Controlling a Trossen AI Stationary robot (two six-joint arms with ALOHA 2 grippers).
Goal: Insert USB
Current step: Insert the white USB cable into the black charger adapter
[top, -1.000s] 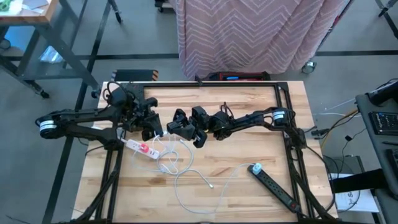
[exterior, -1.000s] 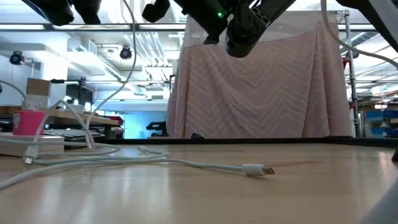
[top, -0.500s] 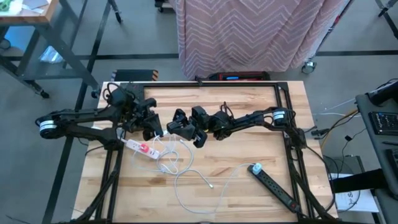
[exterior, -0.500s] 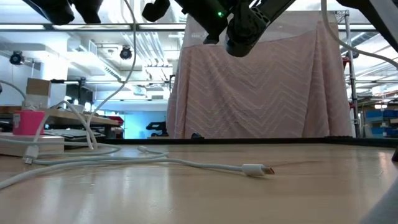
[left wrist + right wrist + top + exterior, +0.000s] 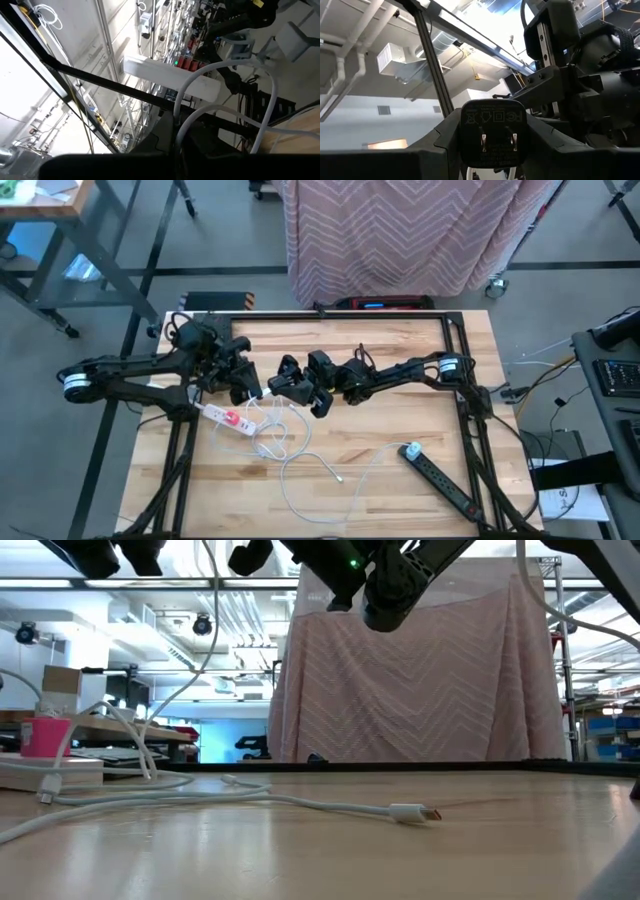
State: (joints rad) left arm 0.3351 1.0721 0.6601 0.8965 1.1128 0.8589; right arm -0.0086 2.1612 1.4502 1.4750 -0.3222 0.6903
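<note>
Above the table's middle left, my two grippers face each other, lifted. My left gripper (image 5: 252, 389) is shut on a white USB cable (image 5: 200, 107), which loops away from its fingers down to the table (image 5: 285, 442). My right gripper (image 5: 285, 387) is shut on a black charger block (image 5: 492, 131), whose face with two metal prongs points back at the right wrist camera. The cable's free plug end (image 5: 412, 812) lies flat on the wood. The cable end in my left gripper is hidden by the fingers. My left gripper has the white cable between its shut fingers where the cable comes out (image 5: 178, 142); the gripper's own body hides the place of contact. The cable hangs slack in loops beyond it. My right gripper pinches the charger block by its two side faces (image 5: 463, 135) between both fingers. The block is lifted clear of the table.
A white power strip with a pink plug block in it lies under the left gripper. A black power strip (image 5: 441, 477) lies slantwise at the near right, with a white plug (image 5: 411, 451) in its end. A pink curtain (image 5: 400, 230) hangs beyond the far edge.
</note>
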